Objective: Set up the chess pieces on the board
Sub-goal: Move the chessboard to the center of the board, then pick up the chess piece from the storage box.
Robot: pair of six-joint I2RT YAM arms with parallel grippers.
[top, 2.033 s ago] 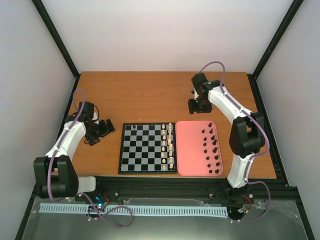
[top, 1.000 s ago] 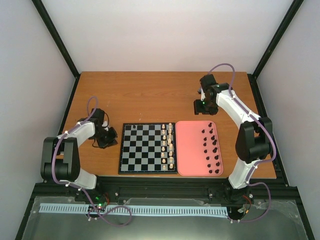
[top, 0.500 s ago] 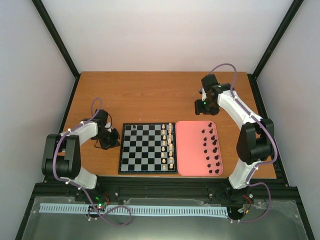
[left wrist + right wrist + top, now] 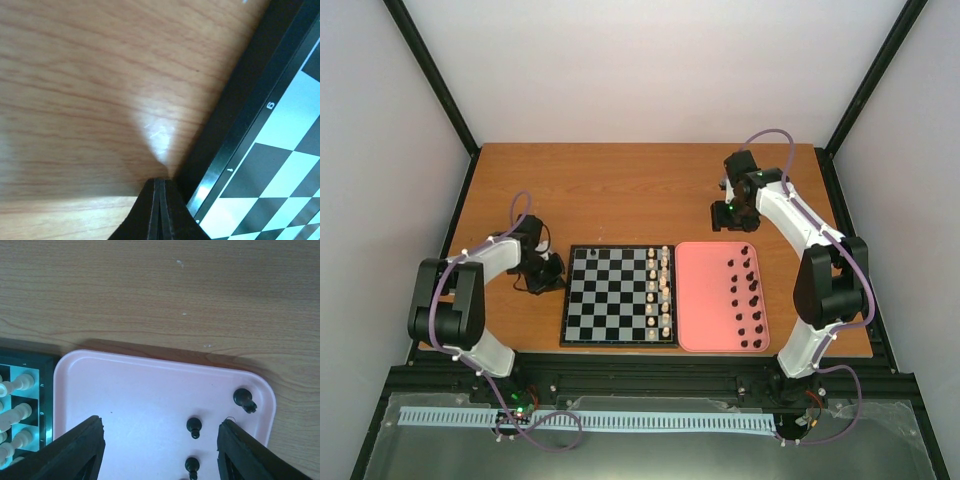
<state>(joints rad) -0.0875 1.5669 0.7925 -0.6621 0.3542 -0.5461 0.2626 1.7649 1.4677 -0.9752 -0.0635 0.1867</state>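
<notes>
Broadly, the wooden counter (image 4: 620, 190) fills the floor of the walled cell, with both arms reaching onto it from its near edge. Next in size, the board (image 4: 601, 300) lies flat near the middle of the counter, toward the near side, and the pink tray (image 4: 705, 300) lies just beside its right edge, so close that from above I cannot tell whether the two touch. At the left, the left claw (image 4: 550, 272) is low over the counter just beside the board's left rim; the wrist view shows its fingers (image 4: 160, 200) pressed together with nothing between them, their tip next to the black rim (image 4: 235, 105), though I cannot tell whether it touches the rim or the wood. At the right, the right claw (image 4: 725, 214) sits over the far end of the tray with its jaws spread wide apart and nothing held; its wrist view looks down between the two fingers (image 4: 75, 452) onto pink tray (image 4: 140, 400) with black pieces on it. Smaller again, the cream-white pieces (image 4: 663, 290) stand in two columns along the board's right-hand side, a few of them showing at the left edge of the right wrist view (image 4: 15, 412). Smallest, the chess pieces (image 4: 744, 332) are gathered on the right half of the tray in two loose columns running from far to near, well apart from the board's left side; three of them (image 4: 194, 426) show near the tray's far right corner, just inside the right finger.
</notes>
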